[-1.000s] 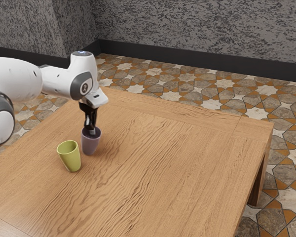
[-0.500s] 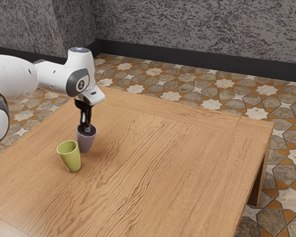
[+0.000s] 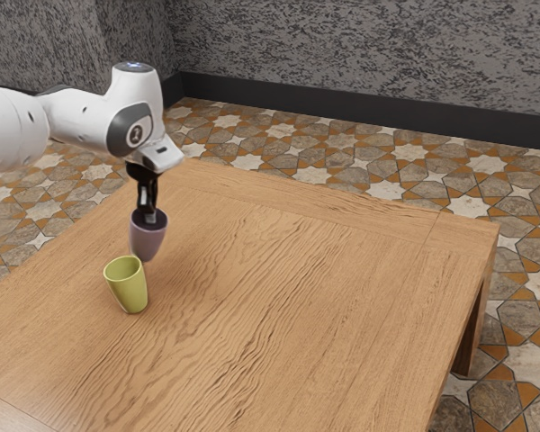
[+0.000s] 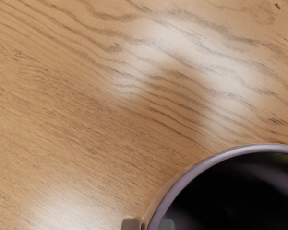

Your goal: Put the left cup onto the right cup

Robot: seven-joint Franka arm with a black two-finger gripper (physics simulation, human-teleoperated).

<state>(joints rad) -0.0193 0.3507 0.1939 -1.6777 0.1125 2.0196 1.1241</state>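
In the left of the exterior view, the black gripper (image 3: 148, 214) grips the rim of the purple cup (image 3: 148, 241). The cup hangs clear of the wooden table (image 3: 324, 297), just up and right of the green cup (image 3: 127, 283).

Matt purple cup (image 3: 148, 239), grained wooden table (image 3: 297, 297) (satin sheen)

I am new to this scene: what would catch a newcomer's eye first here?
The black two-finger gripper holds a small purple cup by its rim, above the wooden table. Just below it, toward the exterior view's left, a yellow-green cup stands upright on the table.
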